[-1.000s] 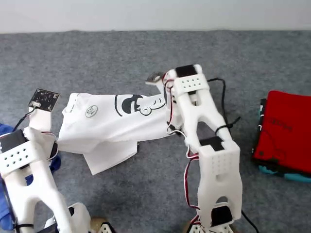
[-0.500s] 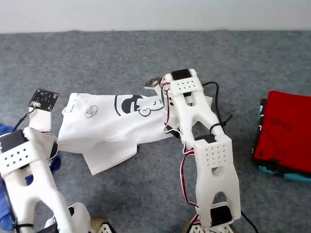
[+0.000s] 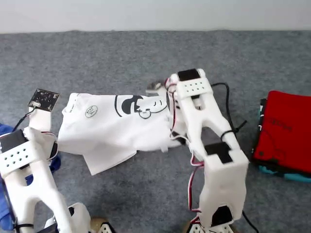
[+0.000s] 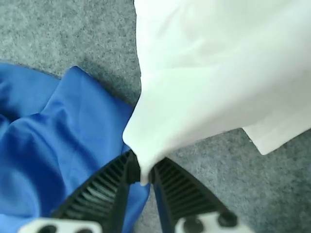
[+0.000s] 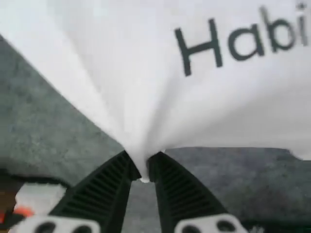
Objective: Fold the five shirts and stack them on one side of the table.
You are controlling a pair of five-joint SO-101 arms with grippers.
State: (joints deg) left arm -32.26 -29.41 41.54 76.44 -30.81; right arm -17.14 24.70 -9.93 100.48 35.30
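On the left wrist view my left claw [image 4: 142, 175] is clamped tight on a limp corner of the white shirt [image 4: 209, 73], beside a smooth blue shirt [image 4: 48, 141]. My right claw [image 5: 143, 174] pinches a bunched, printed fold. From above, the white shirt sprawls mid-table [image 3: 97, 58] on grey felt, with a folded red shirt [image 3: 284, 131] near the right edge.

The white shirt [image 3: 112, 126] is showing as soft, matt cloth, smooth between its creases, with flat black print. The desk [image 3: 97, 58] is wearing a grey, rough, felt-like covering, matt throughout. The blue shirt [image 4: 43, 141] is giving off a faint sheen, like a slicker cloth. The red shirt [image 3: 284, 128] is looking matt. The left arm [image 3: 24, 165] and the right arm [image 3: 214, 145] are showing white matt plastic shells. The left hand [image 4: 142, 171] and the right hand [image 5: 144, 171] are presenting black ribbed plastic fingers [image 4: 102, 189].
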